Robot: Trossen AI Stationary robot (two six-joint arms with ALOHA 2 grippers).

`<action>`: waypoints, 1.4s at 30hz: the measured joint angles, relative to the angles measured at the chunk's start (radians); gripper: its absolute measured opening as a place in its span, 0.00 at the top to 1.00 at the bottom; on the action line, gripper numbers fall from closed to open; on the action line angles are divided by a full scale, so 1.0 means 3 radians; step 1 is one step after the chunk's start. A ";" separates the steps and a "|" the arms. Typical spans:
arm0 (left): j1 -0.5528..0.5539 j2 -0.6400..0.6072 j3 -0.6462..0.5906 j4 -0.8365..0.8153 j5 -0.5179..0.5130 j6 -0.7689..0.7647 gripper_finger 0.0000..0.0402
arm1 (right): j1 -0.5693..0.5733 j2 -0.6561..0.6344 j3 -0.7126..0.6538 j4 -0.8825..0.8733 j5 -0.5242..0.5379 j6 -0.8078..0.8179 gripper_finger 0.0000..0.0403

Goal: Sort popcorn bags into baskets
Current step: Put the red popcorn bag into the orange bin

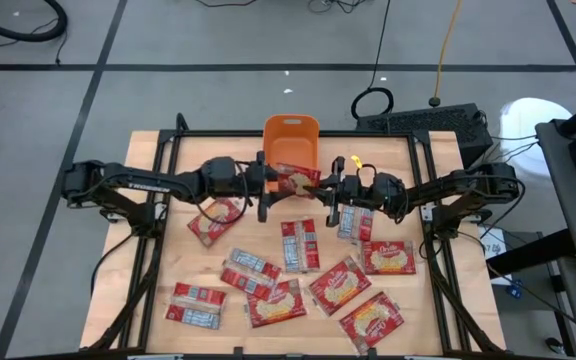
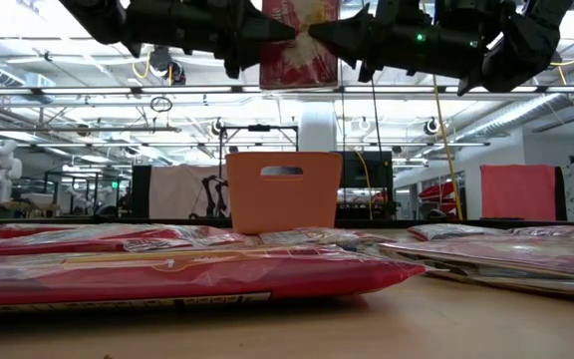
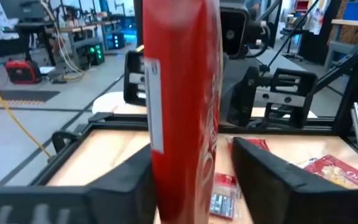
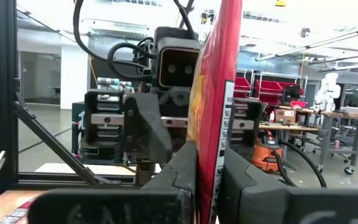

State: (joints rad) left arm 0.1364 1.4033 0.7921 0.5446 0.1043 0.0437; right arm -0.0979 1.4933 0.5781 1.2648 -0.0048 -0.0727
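Nearest, toward six o'clock on the pale wooden table (image 1: 158,250), about nine flat, glossy red popcorn bags (image 1: 351,285) lie scattered, some showing the cream oval label, others the grey-blue print with red ends; all of these remain to be sorted. Above the table's middle, one held bag (image 1: 296,180) hangs upright between the arms. The right gripper (image 1: 326,190), reaching in from three o'clock, is clamped on one edge. The left gripper (image 1: 266,182), from nine o'clock, has its fingers straddling the opposite edge, though whether they actually pinch it I cannot tell. Farthest, at twelve o'clock, stands the orange basket (image 1: 290,135), smooth plastic with rounded corners and a handle slot; it looks empty, so sorting has barely begun.
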 joint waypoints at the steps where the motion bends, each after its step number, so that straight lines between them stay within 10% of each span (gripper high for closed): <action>1: 0.0000 -0.0001 0.0000 0.0006 0.0000 0.0013 0.60 | -0.0001 0.0000 0.0000 0.0002 0.0002 0.0000 0.95; 10: 0.0025 -0.0042 0.0000 -0.0004 -0.0007 0.0164 0.93 | 0.0000 -0.0045 0.0000 -0.0021 0.0187 0.0020 0.88; 18: 0.0218 -0.0434 0.0100 -0.0616 0.0002 0.0259 0.90 | 0.0045 -0.0632 0.0001 -0.1121 0.0568 0.0065 0.65; 30: 0.0647 -0.0227 0.2461 -0.3486 -0.0478 0.0974 0.94 | 0.0319 -0.1294 -0.0003 -0.2602 0.0539 0.0075 0.53; 42: 0.1113 0.0876 0.4043 -0.4463 -0.0612 0.1648 0.94 | 0.0446 -0.1417 -0.0003 -0.3215 0.0548 -0.0029 0.53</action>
State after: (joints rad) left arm 0.4702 1.6659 2.0050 -0.7944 -0.0793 0.5380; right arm 0.0360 1.0683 0.5774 0.3004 0.1597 -0.0814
